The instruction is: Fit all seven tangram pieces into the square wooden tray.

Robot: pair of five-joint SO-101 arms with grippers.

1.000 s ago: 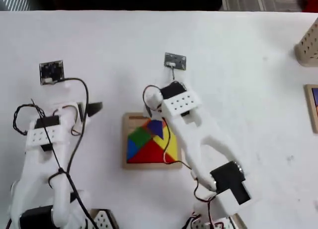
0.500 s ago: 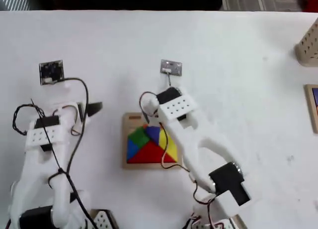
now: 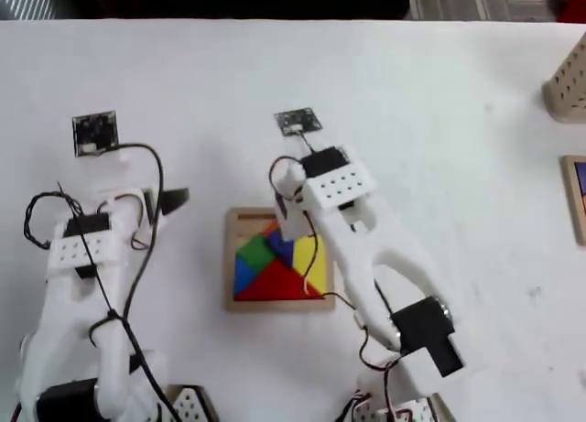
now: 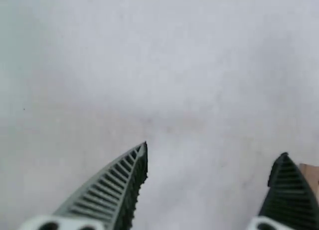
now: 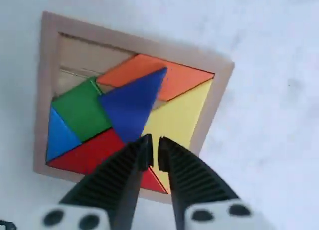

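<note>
Tray (image 3: 231,266): square, pale wood, raised rim, flat on the white surface (image 3: 439,102) between the two arms. In the high view the right arm covers its far right corner. The right wrist view takes in the whole tray and six flat, smooth pieces. These are an orange piece (image 5: 174,78), a green square (image 5: 79,108), a small light-blue triangle (image 5: 60,135), a red triangle (image 5: 94,152), a yellow triangle (image 5: 174,120) and a dark-blue triangle (image 5: 129,105). The dark-blue one lies askew over the seams of its neighbours, not seated. One corner of the tray floor is bare wood. Right hand (image 5: 152,140): ridged black fingers drawn almost together with a thin slit between, tips at the dark-blue triangle's near corner. Whether they pinch it, cannot tell. Left hand (image 4: 214,155): fingers spread wide, released, above the bare surface just beside the tray, a tray corner (image 4: 310,172) at the edge of the left wrist view. Far right on the surface: one tan perforated block (image 3: 569,83).
</note>
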